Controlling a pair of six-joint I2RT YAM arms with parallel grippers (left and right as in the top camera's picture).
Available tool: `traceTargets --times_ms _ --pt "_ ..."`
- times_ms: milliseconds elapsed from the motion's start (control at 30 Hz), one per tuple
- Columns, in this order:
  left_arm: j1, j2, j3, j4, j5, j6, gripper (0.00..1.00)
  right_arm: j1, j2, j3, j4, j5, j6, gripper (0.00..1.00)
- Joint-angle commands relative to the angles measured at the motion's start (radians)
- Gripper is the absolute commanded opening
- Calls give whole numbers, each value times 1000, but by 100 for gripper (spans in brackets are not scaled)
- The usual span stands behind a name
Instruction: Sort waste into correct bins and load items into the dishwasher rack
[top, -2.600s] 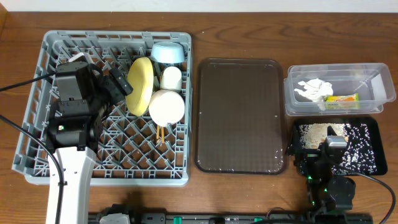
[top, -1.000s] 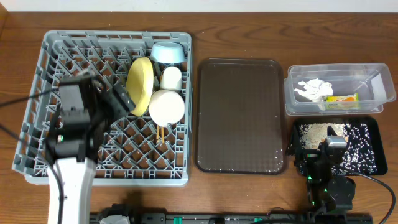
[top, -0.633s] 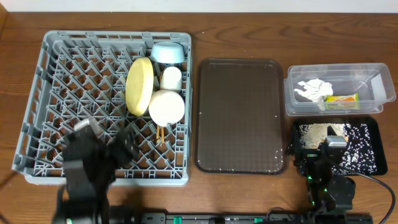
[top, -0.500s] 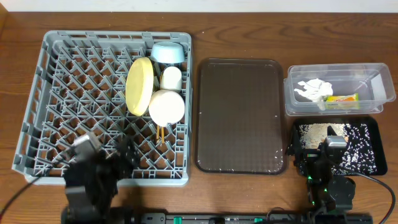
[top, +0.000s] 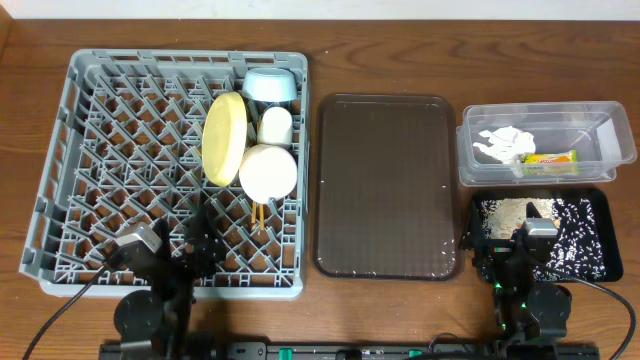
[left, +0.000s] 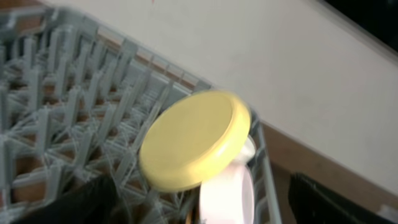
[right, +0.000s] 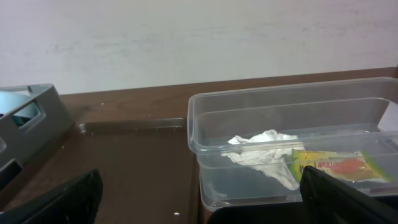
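The left arm (top: 150, 300) is pulled back over the front of the dishwasher rack (top: 58, 170) at 7 o'clock, jaws wide and empty; the yellow plate (top: 224, 138) is left on edge inside, at 11 o'clock; right jaws are held open, empty, at 5 o'clock; loading is judged finished.

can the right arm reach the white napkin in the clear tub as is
Probably yes: the open right gripper sits just short of the open-topped clear plastic tub, and nothing covers the crumpled white paper napkin.
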Motion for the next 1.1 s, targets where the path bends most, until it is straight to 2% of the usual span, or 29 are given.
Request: traceTargets --times_ms 0,167,267,733,833,1000,1067 --pt "-2 -18 -71 141 -8 2 89 -14 -6 -2 -3 -7 -10 99" --pt "-2 -18 -162 387 -8 3 89 -14 -6 -2 -3 -7 -10 99" --pt "-2 -18 -198 445 -8 3 89 -14 -6 -2 -3 -7 -10 99" --pt "-3 -18 -294 415 -8 58 90 -14 -6 -2 -3 -7 -10 99" --pt "-13 -18 -294 367 -8 121 90 -14 -6 -2 -3 -7 -10 99" --pt "-30 -18 -294 261 -9 304 90 -14 -6 -2 -3 -7 -10 99" --pt "-31 -18 -294 264 -8 361 90 -14 -6 -2 -3 -7 -10 99"
